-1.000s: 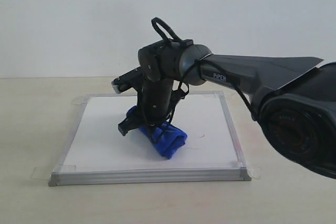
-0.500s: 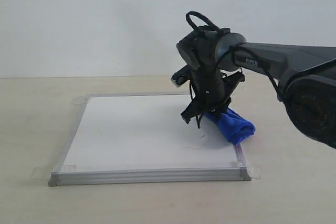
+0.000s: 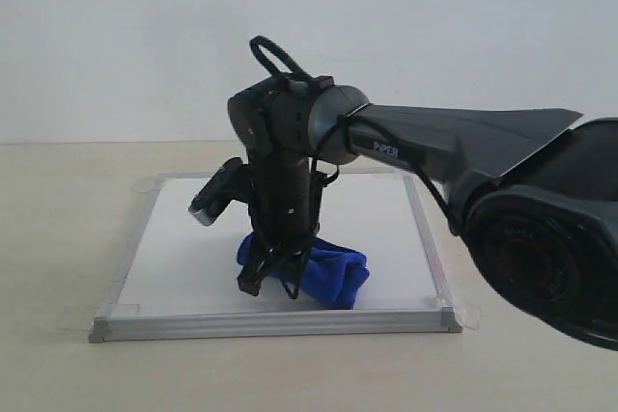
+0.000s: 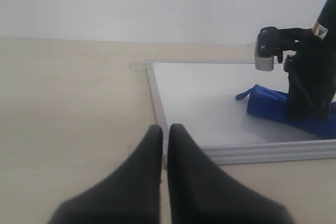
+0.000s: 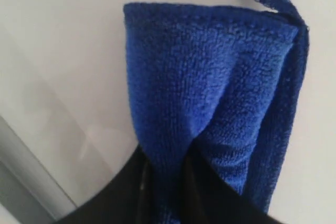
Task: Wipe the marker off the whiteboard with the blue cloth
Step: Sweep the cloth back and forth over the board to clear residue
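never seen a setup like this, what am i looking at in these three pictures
It is a robot with two arms, each ending in a two-finger gripper. One picture comes from a camera off the arms; the other two look out from each wrist. On the beige table lies a whiteboard. The right gripper pinches a blue cloth down on the board. The left gripper, shut and empty, is held up well above the table.

The right arm (image 3: pixel 290 171) hides the middle of the whiteboard (image 3: pixel 174 258) and part of the blue cloth (image 3: pixel 340 277); the left wrist view crops both.
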`<state>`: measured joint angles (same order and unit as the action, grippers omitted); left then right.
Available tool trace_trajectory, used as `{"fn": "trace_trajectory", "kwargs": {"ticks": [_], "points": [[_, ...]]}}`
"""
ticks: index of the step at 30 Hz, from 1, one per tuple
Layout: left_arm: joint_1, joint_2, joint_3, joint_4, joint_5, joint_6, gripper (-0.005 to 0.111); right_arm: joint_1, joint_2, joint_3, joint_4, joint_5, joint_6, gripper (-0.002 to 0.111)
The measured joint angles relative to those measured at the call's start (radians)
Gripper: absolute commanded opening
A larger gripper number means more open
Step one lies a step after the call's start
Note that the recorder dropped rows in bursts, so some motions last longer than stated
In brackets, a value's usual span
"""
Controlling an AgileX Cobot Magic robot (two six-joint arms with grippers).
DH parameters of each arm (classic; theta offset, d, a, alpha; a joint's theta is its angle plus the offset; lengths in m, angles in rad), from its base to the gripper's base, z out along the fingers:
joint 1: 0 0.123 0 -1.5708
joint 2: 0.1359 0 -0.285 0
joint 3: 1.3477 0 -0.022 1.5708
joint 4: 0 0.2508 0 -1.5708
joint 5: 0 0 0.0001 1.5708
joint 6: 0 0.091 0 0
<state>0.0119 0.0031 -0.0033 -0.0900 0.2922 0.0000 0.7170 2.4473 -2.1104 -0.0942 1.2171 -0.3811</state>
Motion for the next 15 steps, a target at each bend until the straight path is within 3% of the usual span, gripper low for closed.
{"fn": "trace_trajectory", "kwargs": {"ticks": [6, 15], "points": [[0.0, 0.0, 0.0, 0.0, 0.0, 0.0, 0.004, -0.012, 0.0, 0.0, -0.073, 0.0, 0.088, 0.0], [0.0, 0.0, 0.0, 0.0, 0.0, 0.0, 0.004, -0.195, 0.004, 0.0, -0.119, -0.004, 0.277, 0.0]]}}
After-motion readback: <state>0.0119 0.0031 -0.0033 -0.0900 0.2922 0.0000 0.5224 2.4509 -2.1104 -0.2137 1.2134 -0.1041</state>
